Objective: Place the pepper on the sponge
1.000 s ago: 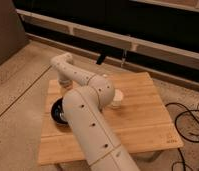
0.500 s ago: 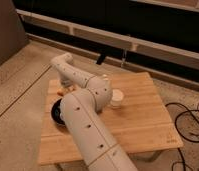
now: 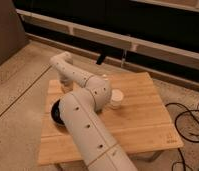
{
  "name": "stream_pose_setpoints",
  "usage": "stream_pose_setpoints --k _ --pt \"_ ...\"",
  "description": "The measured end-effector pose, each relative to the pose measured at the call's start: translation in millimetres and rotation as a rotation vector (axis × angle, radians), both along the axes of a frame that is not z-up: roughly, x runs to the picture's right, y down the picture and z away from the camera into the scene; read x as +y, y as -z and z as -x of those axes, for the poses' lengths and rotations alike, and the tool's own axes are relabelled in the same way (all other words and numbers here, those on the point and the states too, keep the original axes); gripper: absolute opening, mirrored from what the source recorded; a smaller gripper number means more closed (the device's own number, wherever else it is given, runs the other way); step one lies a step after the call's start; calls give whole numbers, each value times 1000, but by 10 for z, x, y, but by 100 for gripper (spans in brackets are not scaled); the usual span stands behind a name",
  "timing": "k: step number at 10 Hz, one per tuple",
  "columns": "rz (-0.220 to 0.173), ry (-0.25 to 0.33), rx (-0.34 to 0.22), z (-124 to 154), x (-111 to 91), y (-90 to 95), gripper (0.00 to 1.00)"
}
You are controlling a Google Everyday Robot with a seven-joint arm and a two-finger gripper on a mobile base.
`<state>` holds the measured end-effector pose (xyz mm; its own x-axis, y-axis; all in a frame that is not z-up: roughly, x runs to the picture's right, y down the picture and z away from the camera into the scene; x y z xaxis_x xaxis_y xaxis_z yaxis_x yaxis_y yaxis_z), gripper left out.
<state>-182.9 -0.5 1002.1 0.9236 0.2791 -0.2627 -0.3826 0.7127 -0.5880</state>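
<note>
My arm runs up from the bottom edge, bends over the wooden table (image 3: 138, 125) and reaches back to its far left corner. The gripper (image 3: 66, 86) points down there, just beyond a dark bowl (image 3: 56, 113), and is mostly hidden by the wrist. A small orange-brown shape (image 3: 62, 89) at the gripper's tip may be the pepper. I cannot tell whether it is held. The sponge is hidden from view.
A white round cup (image 3: 115, 98) stands near the table's middle, right of my elbow. A small clear shaker (image 3: 104, 77) sits at the far edge. A dark upright block (image 3: 100, 58) stands beyond the table. Cables (image 3: 188, 120) lie on the floor at right.
The forearm and elbow have shifted slightly to the left. The wrist has stayed over the table's far left corner.
</note>
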Motion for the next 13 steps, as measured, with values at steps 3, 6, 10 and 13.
stream_pose_setpoints --k 3,6,10,13 --pt "-93 -27 57 -318 -445 382 0" --pt "-186 -67 91 -654 -631 1178 0" --pt "-92 -342 59 -592 81 2029 0" --pt "-58 -405 57 -542 240 2172 0"
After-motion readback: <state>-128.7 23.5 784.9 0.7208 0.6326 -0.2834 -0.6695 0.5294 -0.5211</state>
